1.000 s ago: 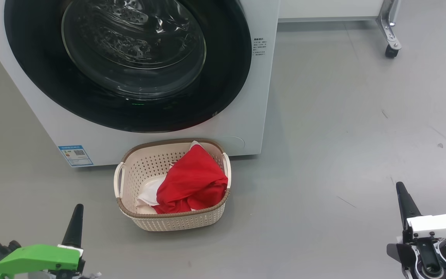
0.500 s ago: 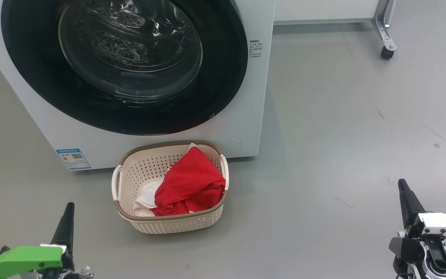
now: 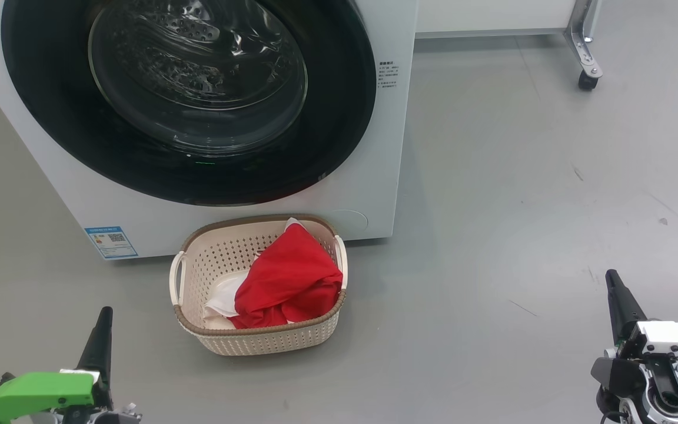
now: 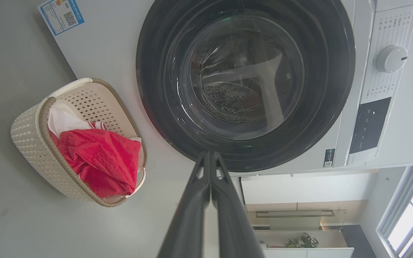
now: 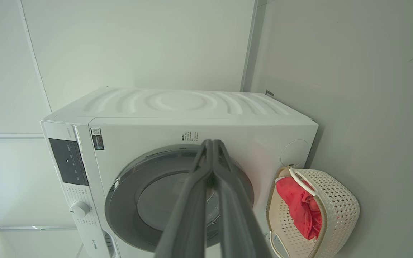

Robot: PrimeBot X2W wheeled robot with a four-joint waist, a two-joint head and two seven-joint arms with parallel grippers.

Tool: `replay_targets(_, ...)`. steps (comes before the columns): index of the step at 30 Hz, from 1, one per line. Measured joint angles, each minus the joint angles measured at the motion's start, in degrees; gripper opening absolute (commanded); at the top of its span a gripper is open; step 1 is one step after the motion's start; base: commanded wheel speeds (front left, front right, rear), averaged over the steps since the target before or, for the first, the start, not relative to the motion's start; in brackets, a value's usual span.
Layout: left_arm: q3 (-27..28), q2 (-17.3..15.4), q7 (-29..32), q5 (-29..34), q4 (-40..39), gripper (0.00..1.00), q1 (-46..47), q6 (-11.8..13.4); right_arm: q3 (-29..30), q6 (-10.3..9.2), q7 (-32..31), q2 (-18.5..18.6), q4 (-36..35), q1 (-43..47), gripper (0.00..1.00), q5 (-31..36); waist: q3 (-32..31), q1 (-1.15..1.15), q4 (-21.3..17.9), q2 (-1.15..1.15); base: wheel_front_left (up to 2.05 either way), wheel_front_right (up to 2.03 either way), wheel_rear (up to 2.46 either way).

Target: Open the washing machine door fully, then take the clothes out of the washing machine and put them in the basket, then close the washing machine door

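The white washing machine [image 3: 374, 200] fills the upper left of the head view, its round black washing machine door [image 3: 339, 118] closed flush against the front. Just before it on the floor stands the cream basket [image 3: 256, 341], and the red and white clothes [image 3: 289, 282] lie inside it. My left gripper [image 3: 103, 315] is shut and empty at the lower left, well short of the basket. At the lower right my right gripper [image 3: 611, 278] is shut too, holding nothing. The door [image 4: 246, 82], basket [image 4: 31, 143] and clothes [image 4: 99, 157] also appear in the left wrist view past my left gripper [image 4: 210, 154].
Grey floor [image 3: 521, 206] spreads to the right of the machine. A metal leg on a caster [image 3: 587, 79] stands at the far upper right. A blue sticker [image 3: 110, 240] marks the machine's lower left corner. The right wrist view has the machine [image 5: 228, 132] and basket [image 5: 335, 208] beyond my right gripper [image 5: 212, 143].
The whole head view shifted a little early in the second, so the camera moved. Both grippers stay shut and low; the basket and door have not moved.
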State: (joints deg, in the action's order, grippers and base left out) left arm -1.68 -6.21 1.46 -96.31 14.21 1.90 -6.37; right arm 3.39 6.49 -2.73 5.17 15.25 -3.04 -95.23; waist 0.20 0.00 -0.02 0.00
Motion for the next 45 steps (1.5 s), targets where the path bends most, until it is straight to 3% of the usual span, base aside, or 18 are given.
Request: replay_targets(45, 0.32, 0.09, 0.08, 0.0, 1.09, 0.0, 0.53, -0.48, 0.23, 0.18, -0.09, -0.16, 0.59, -0.07, 0.0, 0.01, -0.04, 0.0, 0.01, 0.0, 0.0, 0.0, 0.0)
